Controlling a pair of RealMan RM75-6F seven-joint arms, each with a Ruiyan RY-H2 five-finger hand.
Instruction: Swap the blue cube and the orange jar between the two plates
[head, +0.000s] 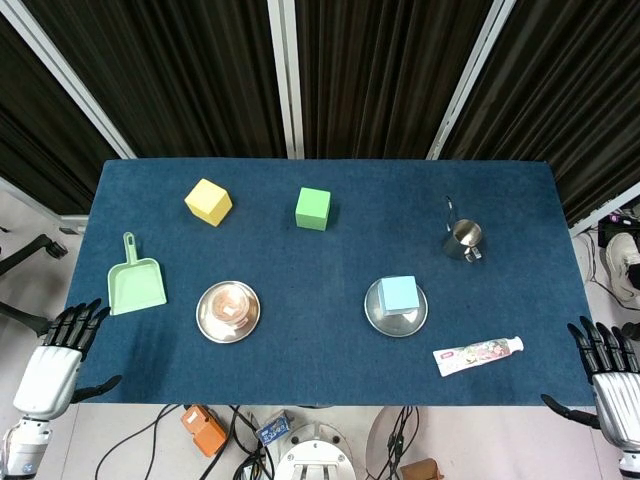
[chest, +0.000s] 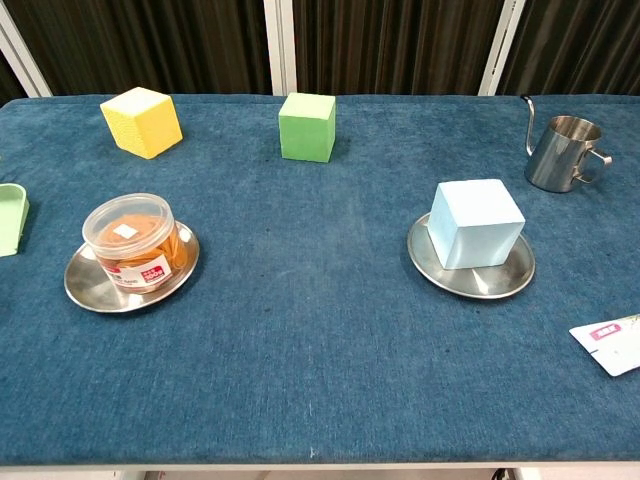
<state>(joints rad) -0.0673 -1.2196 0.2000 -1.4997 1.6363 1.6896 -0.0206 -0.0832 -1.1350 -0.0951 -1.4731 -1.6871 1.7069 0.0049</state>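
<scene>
The orange jar (head: 231, 305) (chest: 130, 242) with a clear lid stands upright on the left steel plate (head: 210, 322) (chest: 84, 288). The pale blue cube (head: 399, 294) (chest: 476, 223) sits on the right steel plate (head: 376, 314) (chest: 505, 281). My left hand (head: 55, 355) hangs off the table's front left corner, fingers spread, holding nothing. My right hand (head: 610, 372) hangs off the front right corner, fingers also spread and empty. Neither hand shows in the chest view.
A yellow cube (head: 208, 202) (chest: 142, 121) and a green cube (head: 313, 208) (chest: 307, 126) stand at the back. A green dustpan (head: 136, 281) lies left, a steel pitcher (head: 463, 237) (chest: 560, 151) back right, a toothpaste tube (head: 477, 354) front right.
</scene>
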